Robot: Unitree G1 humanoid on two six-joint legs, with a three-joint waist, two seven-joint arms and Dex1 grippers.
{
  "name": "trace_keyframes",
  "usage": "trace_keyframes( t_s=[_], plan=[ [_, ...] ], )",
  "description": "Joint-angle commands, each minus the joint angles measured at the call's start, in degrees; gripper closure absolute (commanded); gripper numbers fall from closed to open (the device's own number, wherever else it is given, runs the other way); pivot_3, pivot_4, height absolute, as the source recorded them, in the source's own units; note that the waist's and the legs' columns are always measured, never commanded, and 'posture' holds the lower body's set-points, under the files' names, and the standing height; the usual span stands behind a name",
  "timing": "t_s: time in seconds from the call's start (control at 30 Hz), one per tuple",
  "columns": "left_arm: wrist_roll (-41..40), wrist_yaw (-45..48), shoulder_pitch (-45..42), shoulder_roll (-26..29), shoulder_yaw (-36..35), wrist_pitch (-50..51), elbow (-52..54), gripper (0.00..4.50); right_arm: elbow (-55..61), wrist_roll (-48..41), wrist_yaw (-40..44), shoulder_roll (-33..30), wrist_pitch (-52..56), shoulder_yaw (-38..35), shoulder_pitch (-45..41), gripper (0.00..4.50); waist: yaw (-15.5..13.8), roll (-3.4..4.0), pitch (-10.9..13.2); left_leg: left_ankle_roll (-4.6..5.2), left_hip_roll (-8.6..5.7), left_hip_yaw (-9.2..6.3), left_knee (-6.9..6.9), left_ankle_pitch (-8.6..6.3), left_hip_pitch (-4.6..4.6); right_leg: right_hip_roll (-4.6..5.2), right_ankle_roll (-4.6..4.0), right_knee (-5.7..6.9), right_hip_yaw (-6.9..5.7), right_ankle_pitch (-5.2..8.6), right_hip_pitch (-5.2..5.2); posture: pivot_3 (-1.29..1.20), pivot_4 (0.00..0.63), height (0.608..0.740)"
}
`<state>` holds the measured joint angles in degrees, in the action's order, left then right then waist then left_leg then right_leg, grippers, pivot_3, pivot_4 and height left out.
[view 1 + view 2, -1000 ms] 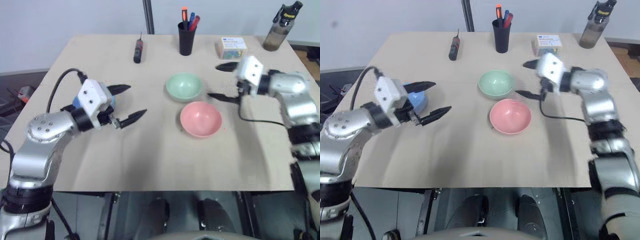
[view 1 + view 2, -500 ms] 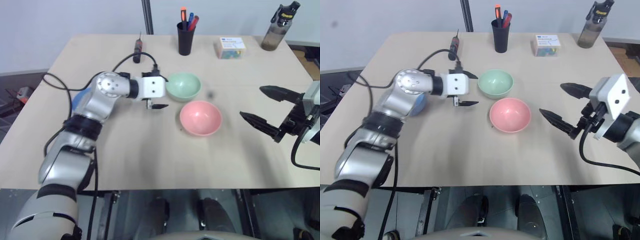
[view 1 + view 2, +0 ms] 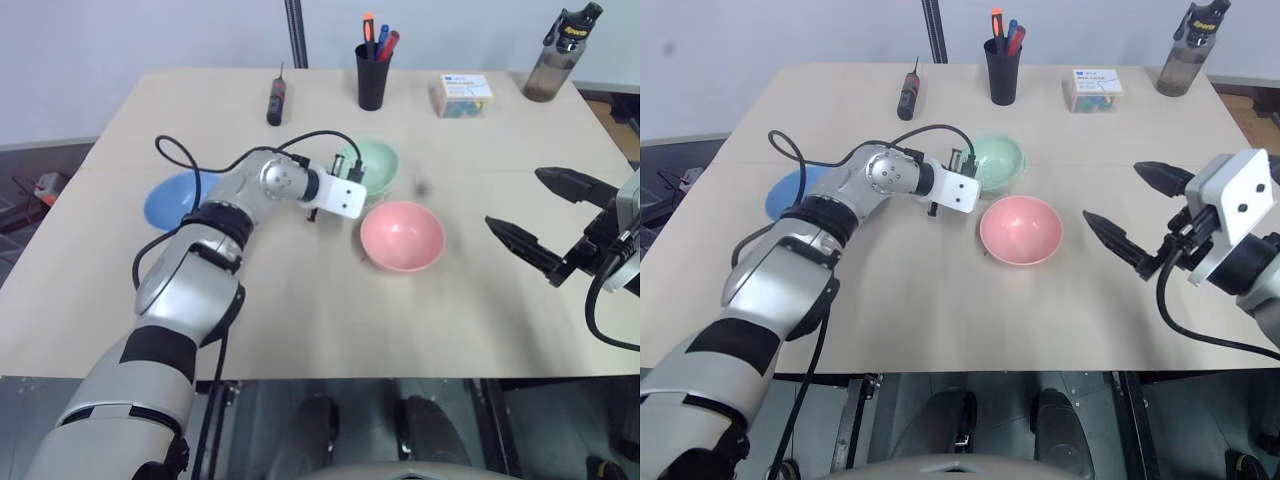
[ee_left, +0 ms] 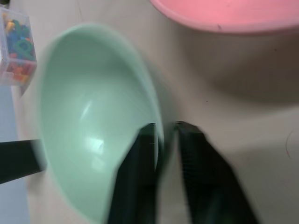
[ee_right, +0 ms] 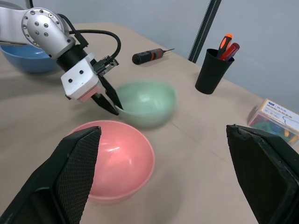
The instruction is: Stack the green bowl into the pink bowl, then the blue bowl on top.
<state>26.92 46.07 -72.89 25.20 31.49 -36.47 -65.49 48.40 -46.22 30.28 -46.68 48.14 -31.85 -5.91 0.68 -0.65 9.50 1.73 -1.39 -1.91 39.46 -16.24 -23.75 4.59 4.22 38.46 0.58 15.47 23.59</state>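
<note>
A: Where is your left end effector (image 4: pixel 163 135)?

B: You have it clamped on the near-left rim of the green bowl (image 3: pixel 372 165), one finger inside the bowl and one outside.

A: And your right end effector (image 3: pixel 545 217)?

B: Its fingers stand wide apart, over the right side of the worktop (image 3: pixel 300 300), well away from all three bowls.

A: The other bowls?

B: Your pink bowl (image 3: pixel 401 235) sits just near and right of the green one, upright. Your blue bowl (image 3: pixel 172 198) rests toward the left edge. At the far side you see a screwdriver (image 3: pixel 277 99) and a black pen cup (image 3: pixel 373 75).
</note>
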Motion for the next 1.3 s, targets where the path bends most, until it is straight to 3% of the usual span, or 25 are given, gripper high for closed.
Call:
trace_keyframes(
  t_s=[0.03,0.17,0.3,0.4,0.5,0.53,0.57,0.6,0.67,0.73,0.87,1.0,1.07,1.2,1.3],
  plan=[
    [-4.76,5.1,-1.92,0.87,-4.03,-4.24,1.79,4.42,1.04,0.11,-0.69,-0.61,-2.11,-2.17,0.98,0.0,0.0,0.0,0.0,0.0,0.0,0.0,0.0,0.0,0.0,0.0,0.0,0.0,0.0,0.0,0.0,0.0,0.15,0.74],
    [-17.97,19.93,-0.77,2.98,-10.19,-2.26,11.84,4.42,1.28,0.96,1.29,-0.4,-4.09,-5.46,5.75,0.0,-0.01,-0.05,0.03,-0.01,0.01,-0.03,0.0,0.0,-0.07,0.0,0.0,0.0,-0.03,0.0,0.03,0.0,0.15,0.74],
    [-33.42,36.39,5.75,6.52,-12.44,11.0,34.75,4.42,0.86,1.85,3.39,-0.14,-6.18,-9.3,11.12,0.0,0.13,-0.02,0.01,0.0,0.11,-0.01,0.0,0.0,-0.04,0.01,0.0,0.07,0.01,0.0,0.0,0.0,0.15,0.74],
    [-38.99,42.67,9.69,8.49,-12.31,17.42,44.53,4.42,0.97,1.94,4.24,0.09,-7.36,-10.37,13.53,0.0,0.16,0.02,-0.01,0.0,0.17,0.02,0.03,0.0,0.08,-0.01,0.0,0.06,0.07,0.0,-0.04,0.0,0.15,0.74],
    [-39.39,45.03,11.21,8.01,-11.78,19.22,45.98,4.42,1.07,2.04,4.33,0.06,-8.24,-10.09,14.54,0.0,0.14,0.02,-0.01,0.0,0.16,0.05,0.26,0.0,0.12,-0.11,-0.01,0.29,0.12,0.01,-0.06,0.0,0.15,0.74],
    [-39.27,45.34,11.64,7.54,-11.63,19.13,46.11,4.15,1.14,2.18,4.33,-0.03,-8.42,-9.85,14.75,0.0,0.13,0.02,-0.01,0.01,0.16,0.05,0.29,0.0,0.12,-0.11,-0.01,0.31,0.12,0.01,-0.07,0.0,0.15,0.74],
    [-39.1,45.15,11.98,6.88,-11.55,19.06,46.22,3.75,1.18,2.21,4.4,-0.13,-8.53,-9.81,14.92,0.0,0.12,0.02,-0.01,0.01,0.15,0.04,0.35,-0.01,0.1,-0.11,-0.01,0.34,0.11,0.01,-0.06,0.0,0.15,0.74],
    [-38.69,44.76,12.27,6.2,-11.36,18.57,46.14,3.65,1.15,2.09,4.38,-0.18,-8.55,-9.76,14.93,0.0,0.1,0.02,-0.01,0.04,0.15,0.04,0.37,-0.02,0.1,-0.12,-0.01,0.35,0.11,0.01,-0.08,0.0,0.15,0.74],
    [-37.91,43.37,13.03,4.73,-11.22,18.07,46.41,2.68,0.98,1.95,4.29,-0.48,-8.66,-9.13,14.7,0.0,-0.04,0.01,-0.01,0.31,0.15,0.0,0.58,-0.18,0.11,-0.11,0.0,0.35,0.07,0.01,-0.2,0.0,0.15,0.74],
    [-36.21,39.79,13.01,4.87,-13.02,19.89,46.33,2.32,0.89,1.36,4.43,-1.16,-8.67,-7.1,13.46,0.0,0.01,0.01,-0.01,0.34,0.14,-0.02,0.66,-0.2,0.07,-0.09,0.0,0.35,0.04,0.01,-0.21,0.0,0.15,0.74],
    [-32.91,31.62,14.27,9.02,-17.24,27.3,48.47,2.32,-0.39,1.34,5.08,-2.35,-9.59,0.95,7.46,0.0,0.71,0.03,-0.01,0.34,0.15,0.03,0.68,-0.2,0.12,-0.13,0.0,0.39,0.12,0.01,-0.2,0.0,0.15,0.74],
    [-24.17,19.92,19.4,15.95,-20.69,39.01,55.2,2.32,-4.02,3.13,7.46,-1.34,-12.13,12.44,-2.06,0.0,1.76,0.07,-0.03,0.33,0.27,-0.02,0.66,-0.2,0.19,-0.27,0.0,0.39,0.17,0.01,-0.19,0.0,0.15,0.74],
    [-20.93,16.45,23.22,19.16,-22.1,45.85,60.61,2.32,-6.37,3.61,8.94,-0.37,-13.15,16.53,-5.86,0.0,1.84,0.06,-0.02,0.29,0.25,0.0,0.66,-0.18,0.19,-0.26,0.0,0.41,0.21,0.01,-0.19,0.0,0.15,0.74],
    [-12.81,8.92,38.76,26.34,-30.65,66.88,78.25,2.32,-15.94,7.76,14.59,3.77,-17.64,26.63,-17.48,0.0,1.85,-0.02,0.02,0.19,0.43,0.06,0.64,-0.13,0.14,-0.24,0.0,0.39,0.29,0.01,-0.12,0.0,0.15,0.74],
    [-9.36,6.23,45.23,28.56,-32.53,74.08,84.53,2.32,-20.61,9.45,17.91,5.48,-19.62,29.94,-22.0,0.0,0.94,-0.1,0.07,0.19,0.45,-0.09,0.65,-0.13,0.04,-0.23,0.0,0.37,0.1,0.01,-0.1,0.0,0.15,0.74]
  ],
)
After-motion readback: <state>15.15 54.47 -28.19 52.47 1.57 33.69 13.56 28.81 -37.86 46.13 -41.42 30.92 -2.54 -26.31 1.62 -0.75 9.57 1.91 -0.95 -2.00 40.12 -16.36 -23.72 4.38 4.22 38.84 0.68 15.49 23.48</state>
